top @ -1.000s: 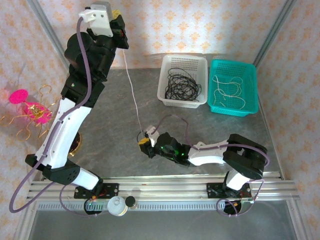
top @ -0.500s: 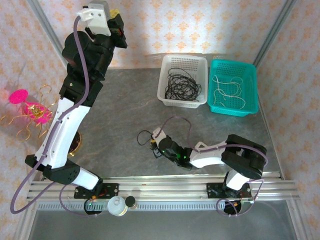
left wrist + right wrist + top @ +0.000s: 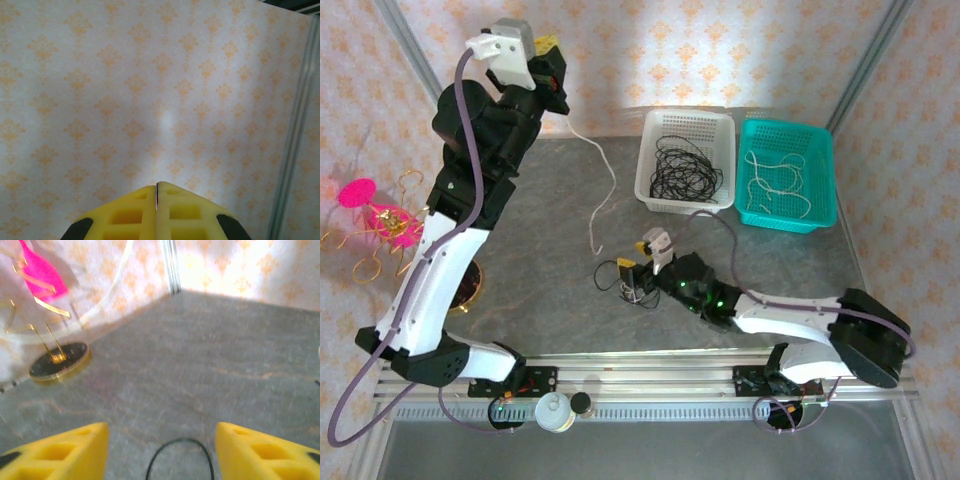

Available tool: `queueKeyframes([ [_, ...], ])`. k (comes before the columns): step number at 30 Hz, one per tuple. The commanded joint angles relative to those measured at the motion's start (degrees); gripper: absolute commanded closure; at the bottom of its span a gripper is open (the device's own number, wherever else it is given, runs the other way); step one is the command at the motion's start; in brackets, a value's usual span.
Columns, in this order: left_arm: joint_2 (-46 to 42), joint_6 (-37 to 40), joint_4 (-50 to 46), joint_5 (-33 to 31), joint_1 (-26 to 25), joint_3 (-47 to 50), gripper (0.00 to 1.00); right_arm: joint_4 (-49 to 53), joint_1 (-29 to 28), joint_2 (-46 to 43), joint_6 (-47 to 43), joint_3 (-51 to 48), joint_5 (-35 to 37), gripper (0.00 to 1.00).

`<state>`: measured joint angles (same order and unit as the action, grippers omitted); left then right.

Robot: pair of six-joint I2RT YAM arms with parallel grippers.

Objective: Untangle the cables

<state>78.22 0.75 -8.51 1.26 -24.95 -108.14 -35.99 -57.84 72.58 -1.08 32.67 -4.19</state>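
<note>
1. Left gripper (image 3: 156,190) is up high by the back wall, yellow pads (image 3: 130,216) pressed tight together, clamped on the white cable (image 3: 612,180).
2. That white cable hangs slack from it, curves down, and its free end dangles above the bench (image 3: 540,290), left of centre.
3. Right gripper (image 3: 161,429) sits low over mid-bench, jaws wide apart, nothing held.
4. Black cable (image 3: 184,439): small loop flat on the bench, right btwn the spread fingers (image 3: 65,445), apart from both.
5. Back right: white basket (image 3: 648,160) w/ a heap of black cables (image 3: 682,168). Teal basket (image 3: 826,170) sits just beside it w/ loose white cables (image 3: 775,190).
</note>
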Motion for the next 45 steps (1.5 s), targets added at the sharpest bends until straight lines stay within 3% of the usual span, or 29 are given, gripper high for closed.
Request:
queueKeyframes([
  [1, -3.1, -2.9, 0.4, 5.5, 0.5, 3.0, 1.0, 0.5, 2.1, -4.5, -4.0, 3.1, -9.0, 0.3],
  [4, -5.1, -4.6, 1.0, 9.6, 0.5, 5.8, 1.0, 2.7, 3.4, -8.2, -7.8, 5.4, -12.0, 0.22],
  [12, -7.8, -8.5, 2.4, 17.9, 0.4, 10.2, 1.0, 8.9, 9.0, -9.4, -14.7, 13.1, -18.7, 0.14],
  [18, -9.5, -10.6, 3.3, 20.8, 0.4, 12.7, 1.0, 12.1, 12.8, 0.5, -18.5, 25.2, -24.4, 0.11],
  [24, -10.5, -12.0, 3.0, 21.7, 0.3, 13.6, 1.0, 8.4, 14.4, 12.8, -13.6, 34.1, -33.6, 0.12],
  [29, -11.0, -12.6, 2.8, 22.5, 0.2, 13.7, 1.0, 6.2, 14.5, 19.5, -5.7, 36.7, -35.5, 0.26],
  [34, -12.3, -12.9, 4.0, 22.2, 0.3, 13.4, 1.0, -2.1, 14.4, 21.5, 2.8, 30.5, -34.9, 0.72],
  [37, -12.6, -14.0, 6.0, 23.1, 0.2, 13.7, 1.0, -10.2, 14.4, 22.6, 7.8, 26.2, -35.5, 0.86],
  [42, -12.4, -14.4, 7.6, 22.6, 0.2, 13.1, 1.0, -9.2, 14.3, 25.0, 9.2, 26.4, -35.9, 0.96],
  [45, -12.0, -13.9, 7.6, 22.0, 0.2, 11.9, 1.0, -7.2, 13.7, 25.2, 6.3, 26.1, -35.5, 0.91],
])
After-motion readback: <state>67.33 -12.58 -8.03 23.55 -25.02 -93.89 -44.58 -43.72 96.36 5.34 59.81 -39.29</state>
